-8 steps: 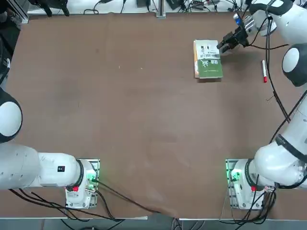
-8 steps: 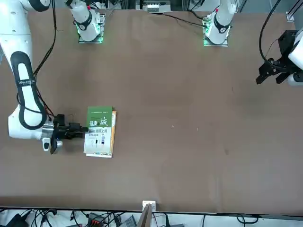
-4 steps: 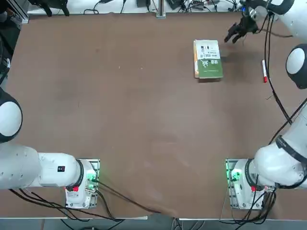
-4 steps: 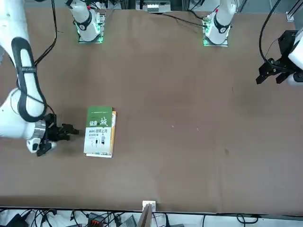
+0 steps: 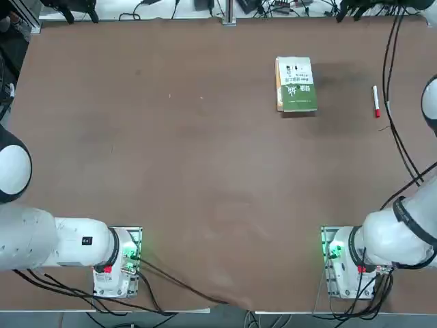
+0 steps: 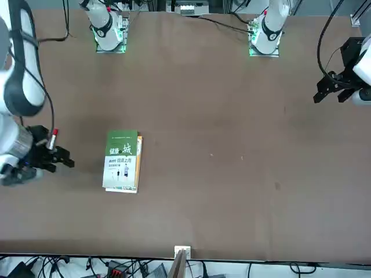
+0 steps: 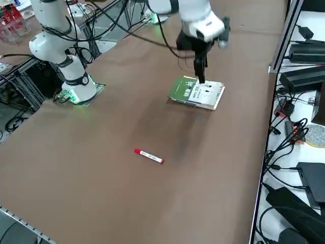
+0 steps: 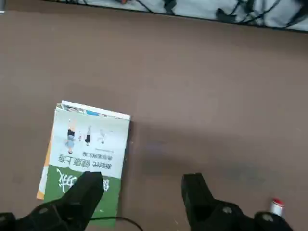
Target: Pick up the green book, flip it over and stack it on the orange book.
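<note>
The green book (image 6: 121, 161) lies on the orange book (image 6: 139, 165), apparently stacked as asked, so the right hand (image 8: 143, 185) stands wide open, holding nothing.

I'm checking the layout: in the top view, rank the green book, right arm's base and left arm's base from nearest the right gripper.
From the right gripper, open, at the table's far right:
1. Green book, on its left.
2. Right arm's base, near edge.
3. Left arm's base, left side.
</note>
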### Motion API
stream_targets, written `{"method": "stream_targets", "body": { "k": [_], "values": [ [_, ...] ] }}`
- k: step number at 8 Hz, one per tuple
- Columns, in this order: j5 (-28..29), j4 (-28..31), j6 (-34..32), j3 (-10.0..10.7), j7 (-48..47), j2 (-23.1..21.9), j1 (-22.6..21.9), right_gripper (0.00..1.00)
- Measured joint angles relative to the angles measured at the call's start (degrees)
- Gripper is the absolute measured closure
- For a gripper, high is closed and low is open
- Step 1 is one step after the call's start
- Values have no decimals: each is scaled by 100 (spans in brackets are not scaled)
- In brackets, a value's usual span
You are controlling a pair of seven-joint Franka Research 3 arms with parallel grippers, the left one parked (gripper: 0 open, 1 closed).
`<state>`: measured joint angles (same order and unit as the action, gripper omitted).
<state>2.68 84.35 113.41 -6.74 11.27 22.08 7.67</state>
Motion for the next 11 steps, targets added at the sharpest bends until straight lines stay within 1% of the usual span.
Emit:
{"method": "stream_targets", "body": {
  "k": [1, 2, 4, 5, 6, 7, 8, 9, 11],
  "values": [
    [-276, -7, -263, -1, -206, -267, 1, 0],
    [-409, -8, -565, -7, -392, -520, -4, 0],
    [-458, 3, -1105, -16, -631, -987, -34, 0],
    [-525, 33, -1425, 12, -787, -1215, -101, 0],
    [-636, 106, -1749, 106, -936, -1438, -237, 0],
    [-714, 283, -1917, 247, -1026, -1663, -405, 0],
    [-727, 559, -1939, 394, -1065, -1908, -525, 0],
    [-698, 814, -1941, 481, -1079, -2143, -573, 0],
    [-448, 1166, -1967, 622, -1089, -2574, -583, 0]
  ]
}}
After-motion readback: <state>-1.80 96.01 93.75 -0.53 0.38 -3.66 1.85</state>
